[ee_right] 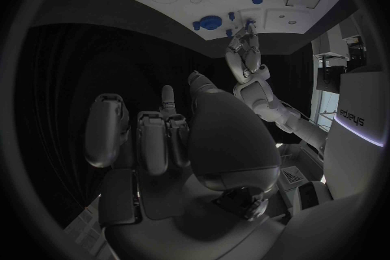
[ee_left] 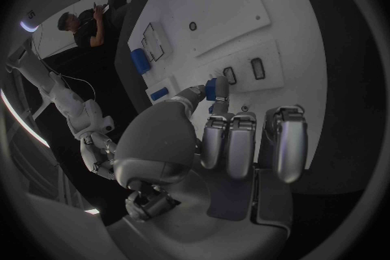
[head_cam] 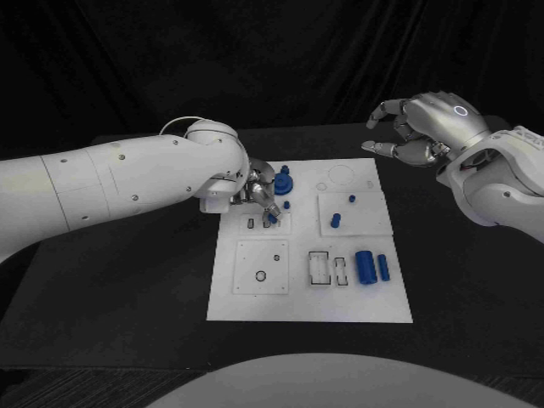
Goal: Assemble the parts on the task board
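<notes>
Black table (head_cam: pixel 125 297), task board (head_cam: pixel 308 306), left hand (head_cam: pixel 250 191) pinching part (head_cam: pixel 272 217)

Black table (head_cam: pixel 125 306), dark backdrop behind.

Task board (head_cam: pixel 303 302) looks like matte white plastic, parts (head_cam: pixel 364 265) glossy blue plastic, table (head_cam: pixel 125 297) matte black, left hand (ee_left: pixel 244 143) brushed silvery metal.
</notes>
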Robot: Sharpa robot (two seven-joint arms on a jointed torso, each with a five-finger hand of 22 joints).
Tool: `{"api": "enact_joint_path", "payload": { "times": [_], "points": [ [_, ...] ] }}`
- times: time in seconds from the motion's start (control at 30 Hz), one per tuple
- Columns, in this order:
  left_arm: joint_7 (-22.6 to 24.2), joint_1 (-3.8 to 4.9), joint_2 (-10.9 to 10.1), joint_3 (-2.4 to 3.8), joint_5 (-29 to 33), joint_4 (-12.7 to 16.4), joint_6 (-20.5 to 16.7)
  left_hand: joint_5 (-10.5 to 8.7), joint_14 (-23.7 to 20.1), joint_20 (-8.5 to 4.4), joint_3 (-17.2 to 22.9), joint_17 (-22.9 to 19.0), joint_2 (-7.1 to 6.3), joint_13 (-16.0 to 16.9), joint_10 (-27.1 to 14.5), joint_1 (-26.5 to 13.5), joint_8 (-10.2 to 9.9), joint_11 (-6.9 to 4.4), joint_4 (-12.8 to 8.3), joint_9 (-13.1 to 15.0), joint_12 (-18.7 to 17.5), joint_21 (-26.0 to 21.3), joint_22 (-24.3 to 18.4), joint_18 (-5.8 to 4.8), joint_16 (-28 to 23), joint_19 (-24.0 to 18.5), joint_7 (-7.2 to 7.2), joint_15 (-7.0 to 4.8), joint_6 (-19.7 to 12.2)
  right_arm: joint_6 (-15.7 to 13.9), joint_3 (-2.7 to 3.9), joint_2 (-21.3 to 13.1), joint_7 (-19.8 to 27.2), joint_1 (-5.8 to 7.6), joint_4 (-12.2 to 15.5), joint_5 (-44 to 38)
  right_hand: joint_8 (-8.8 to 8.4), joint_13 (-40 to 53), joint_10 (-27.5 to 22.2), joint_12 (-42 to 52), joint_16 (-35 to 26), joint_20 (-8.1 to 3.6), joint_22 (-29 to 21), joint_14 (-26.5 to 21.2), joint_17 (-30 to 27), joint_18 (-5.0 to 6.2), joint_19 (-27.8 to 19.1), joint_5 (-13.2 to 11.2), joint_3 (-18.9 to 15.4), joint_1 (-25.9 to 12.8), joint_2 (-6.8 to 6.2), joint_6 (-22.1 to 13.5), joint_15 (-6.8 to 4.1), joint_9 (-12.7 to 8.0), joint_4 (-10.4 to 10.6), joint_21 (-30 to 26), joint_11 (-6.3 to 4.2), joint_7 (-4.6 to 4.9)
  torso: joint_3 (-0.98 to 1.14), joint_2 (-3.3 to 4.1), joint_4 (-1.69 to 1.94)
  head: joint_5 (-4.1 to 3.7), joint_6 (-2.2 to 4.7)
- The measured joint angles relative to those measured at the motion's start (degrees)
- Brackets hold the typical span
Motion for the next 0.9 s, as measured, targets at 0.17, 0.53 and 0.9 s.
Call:
{"api": "enact_joint_path", "payload": {
  "times": [0.17,0.53,0.9],
  "points": [
    [0.0,0.00,-1.8,0.00,0.0,2.0,-1.2,0.82,-0.2,-0.03,1.3,0.0,-0.55,0.0,0.0,-0.6,0.0,0.00,-0.1,0.8,0.0,0.0,0.0,0.00,0.0,0.0,0.00,-0.21,0.0,0.3,0.00,0.0,-0.2,-0.03,0.0,0.0,-0.07,0.0,0.0,0.0,-0.2,0.00,0.0,0.0,0.0,0.00,0.0,0.5,0.1,0.2,0.22,0.2,0.00,-0.2,-0.1,-0.3,0.00,-0.20,0.00,-0.04,-0.01,0.09,0.00],
    [-1.9,0.00,-5.6,-0.01,0.0,5.9,-5.5,1.27,-0.2,-0.45,3.0,0.0,-1.14,0.0,-0.2,-2.6,0.0,-0.17,0.0,1.7,0.0,0.0,0.0,0.00,0.0,0.8,-0.32,-0.21,0.8,1.0,0.00,-0.1,-0.5,-0.68,0.0,0.0,-0.55,0.0,0.0,0.0,-0.4,0.20,0.0,0.0,0.0,0.00,-0.2,1.3,0.2,0.5,0.52,0.2,0.00,-0.4,-0.2,-0.7,0.00,-0.20,-0.02,-0.09,-0.05,0.42,0.00],
    [-3.6,0.00,-7.3,-0.01,0.0,7.2,-9.8,1.99,-0.2,-0.49,5.7,0.0,-1.39,0.0,0.0,-3.9,-0.4,-0.38,-1.0,2.1,0.0,0.3,0.0,0.00,0.0,1.1,-0.28,-0.62,1.2,1.4,0.00,-0.1,-0.7,-1.05,0.0,0.0,-0.79,0.0,0.0,0.0,-0.7,0.20,0.0,0.0,0.0,0.00,-0.2,2.0,0.3,1.0,0.51,0.4,0.00,-0.6,-0.3,-1.0,0.00,0.00,-0.10,-0.12,-0.05,0.77,0.00]
  ]
}}
